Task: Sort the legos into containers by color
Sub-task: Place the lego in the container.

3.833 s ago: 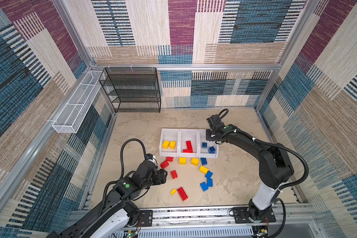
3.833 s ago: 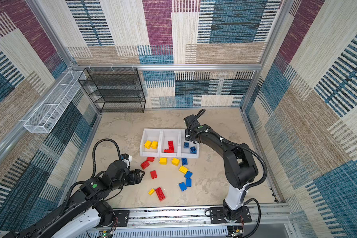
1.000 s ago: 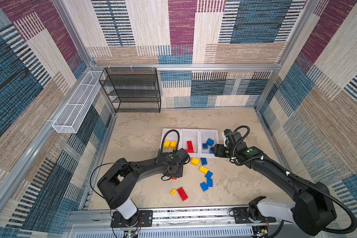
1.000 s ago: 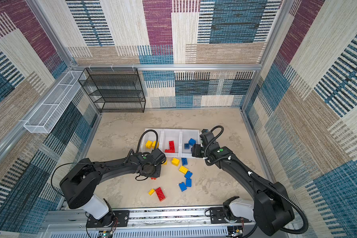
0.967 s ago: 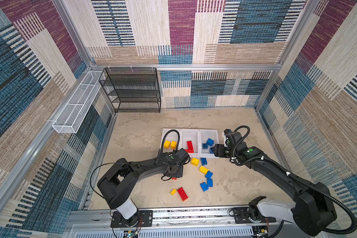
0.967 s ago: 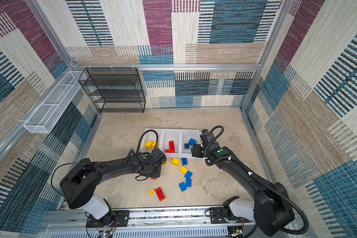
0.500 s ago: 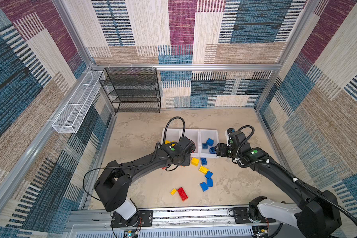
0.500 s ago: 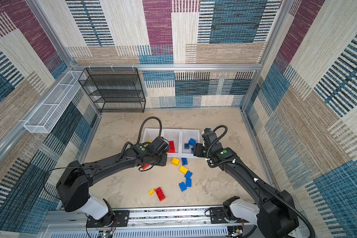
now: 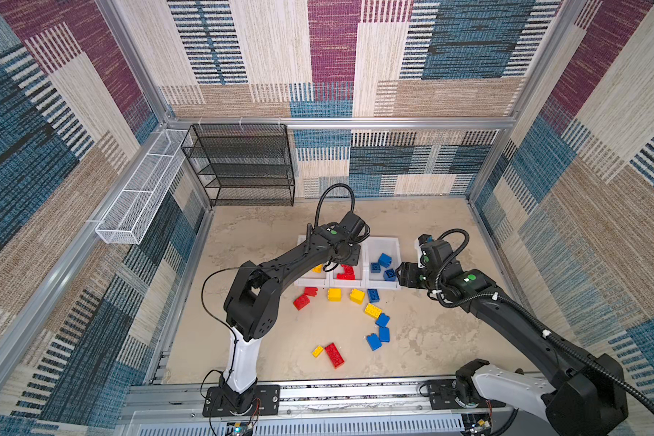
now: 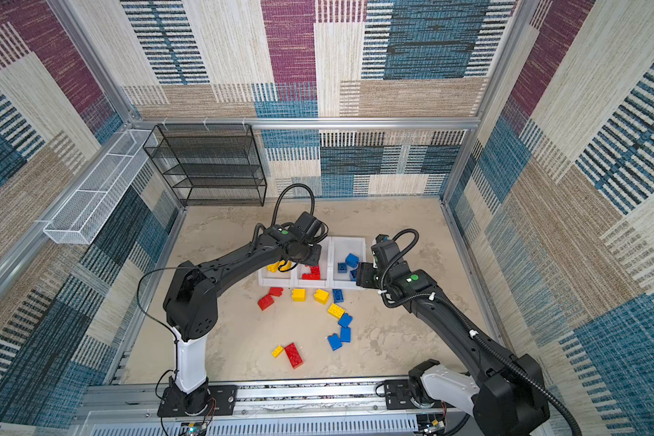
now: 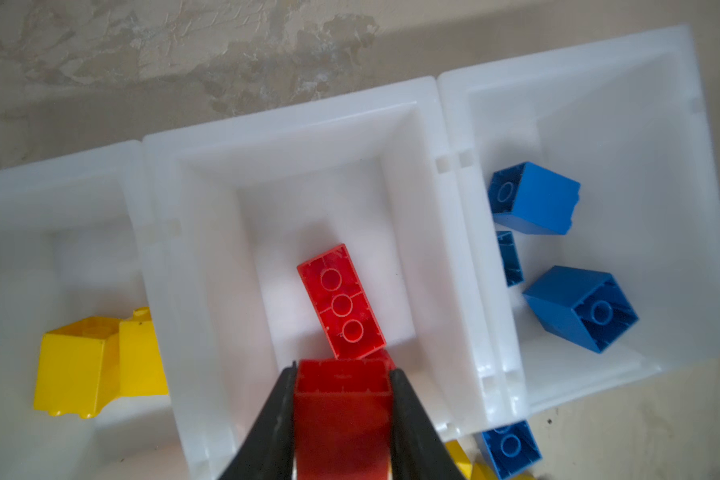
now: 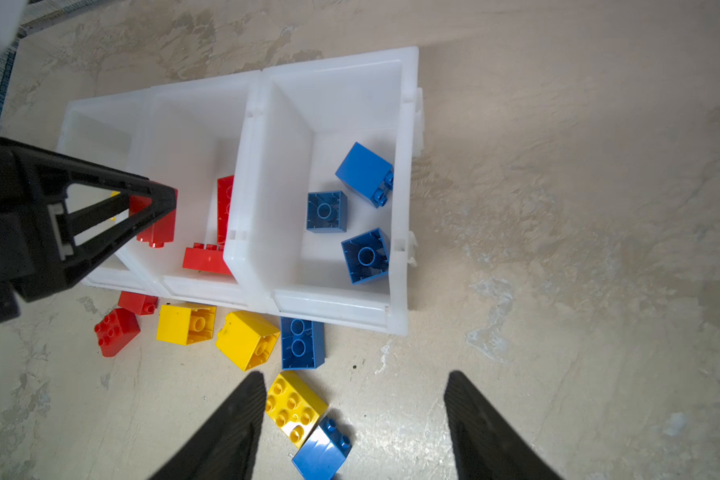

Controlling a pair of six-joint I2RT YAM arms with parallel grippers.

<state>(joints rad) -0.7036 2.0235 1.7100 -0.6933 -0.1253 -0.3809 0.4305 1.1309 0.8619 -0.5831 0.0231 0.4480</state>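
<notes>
Red brick point(image 11: 341, 419) is pinched in L gripper point(image 11: 342, 370), right over middle bin point(image 11: 292, 120) by its front lip, centre of frame in both top views. It looks squarish w/ no clear long axis, so the drop is prob straight down. R gripper point(image 12: 355, 376) is spread, empty and farther off, near a loose yel brick point(image 12: 296, 405).

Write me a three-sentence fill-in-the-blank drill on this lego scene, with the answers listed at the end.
The brick in the left gripper is ___.
The right gripper is ___ and holds nothing.
The end bin nearest the right gripper holds ___ blue bricks.
Missing words: red; open; three.
</notes>
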